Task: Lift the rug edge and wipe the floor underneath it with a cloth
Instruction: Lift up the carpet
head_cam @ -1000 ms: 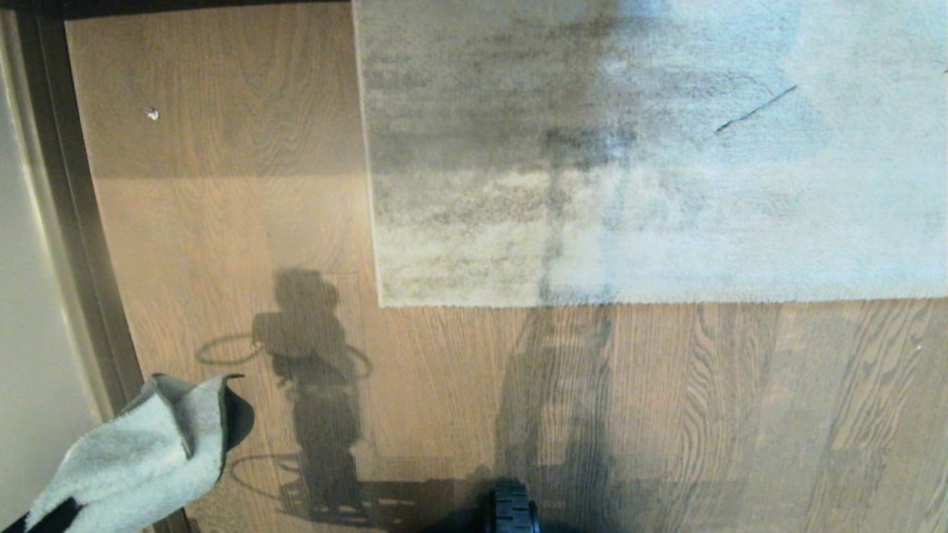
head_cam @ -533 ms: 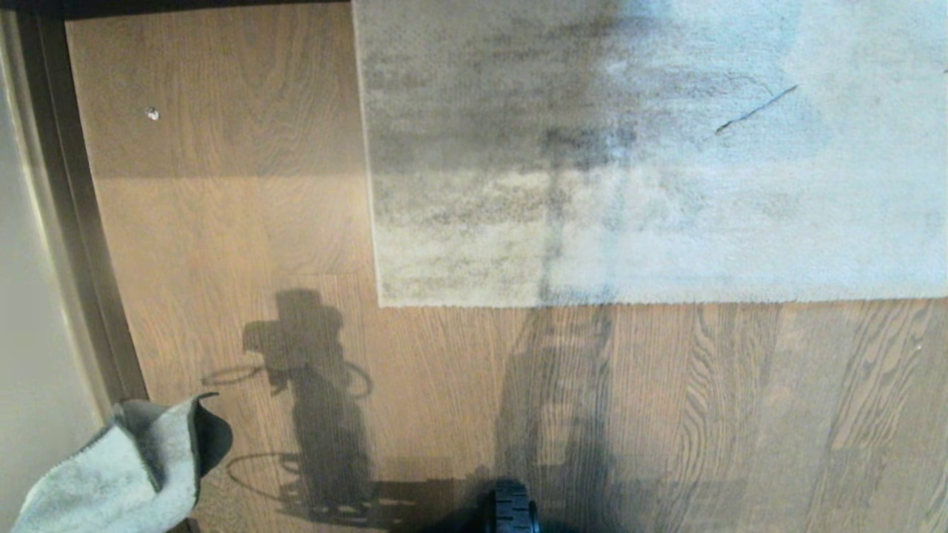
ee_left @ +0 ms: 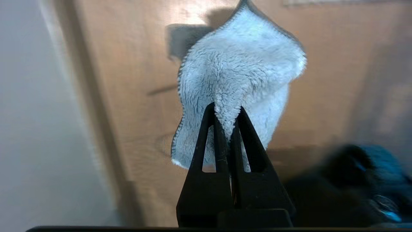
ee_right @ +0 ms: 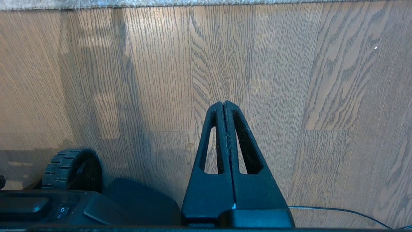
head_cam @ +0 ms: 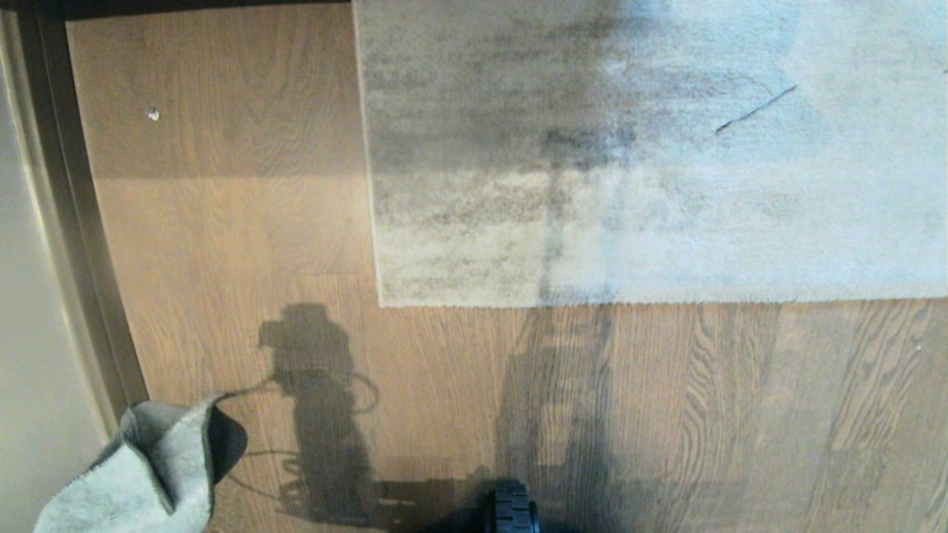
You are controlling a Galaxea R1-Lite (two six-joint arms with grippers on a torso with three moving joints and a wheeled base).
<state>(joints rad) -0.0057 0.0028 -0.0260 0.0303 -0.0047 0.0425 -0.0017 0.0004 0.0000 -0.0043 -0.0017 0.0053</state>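
Floor (head_cam: 244, 222) beside flat rug edge (head_cam: 592, 302); left claw (ee_left: 228, 111) pinches cloth (head_cam: 148, 474), cut off at frame corner; right claw (ee_right: 224, 103) together, empty.

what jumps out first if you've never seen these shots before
The big mottled grey rug fills the upper right of the head view, lying flat on the wood-grain floor, its square corner near the middle. At the lower left, the fluffy pale cloth hangs pinched in the left tool. The right tool is shut and empty over bare planks.
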